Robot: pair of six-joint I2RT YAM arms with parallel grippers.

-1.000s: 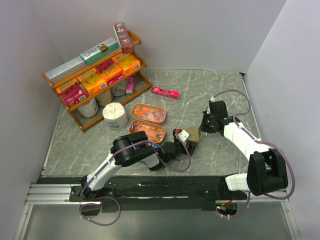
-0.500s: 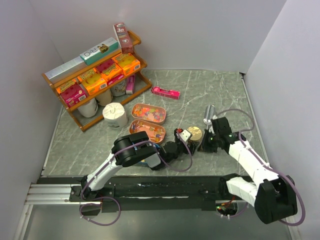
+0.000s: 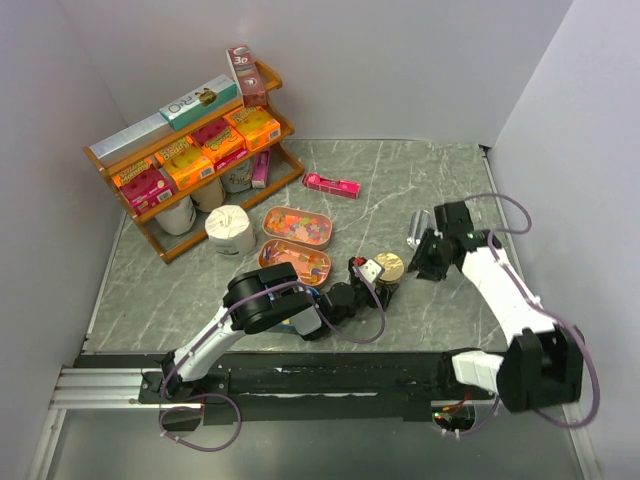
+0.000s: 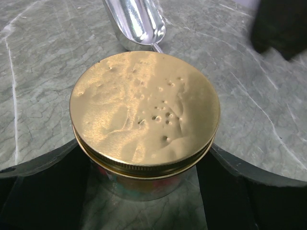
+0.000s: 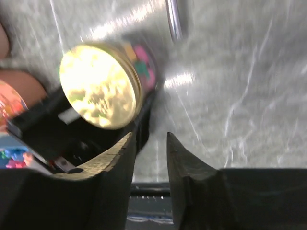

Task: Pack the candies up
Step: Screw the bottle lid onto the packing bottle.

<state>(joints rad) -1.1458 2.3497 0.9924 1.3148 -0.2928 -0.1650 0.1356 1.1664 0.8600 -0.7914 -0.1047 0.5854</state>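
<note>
A clear jar with a gold lid (image 3: 388, 266) stands on the table, and my left gripper (image 3: 373, 274) is shut on its body. In the left wrist view the lid (image 4: 144, 108) fills the middle, with my left gripper (image 4: 144, 155) round the jar below it. Colourful candies (image 5: 144, 67) show through the jar's glass. More candies fill two open oval tins (image 3: 297, 225), (image 3: 298, 263). My right gripper (image 3: 428, 258) hovers just right of the jar, slightly open and empty (image 5: 149, 136). A metal scoop (image 3: 416, 230) lies behind the jar (image 4: 136, 21).
A wooden shelf (image 3: 190, 150) with orange and pink boxes stands at the back left. A white paper roll (image 3: 230, 228) sits in front of it. A pink box (image 3: 331, 184) lies at the back centre. Walls close in on both sides.
My right gripper left the jar's lid, swung to the near right side of the jar, then back up to its right. The scoop is uncovered now. The jar and left gripper stayed put.
</note>
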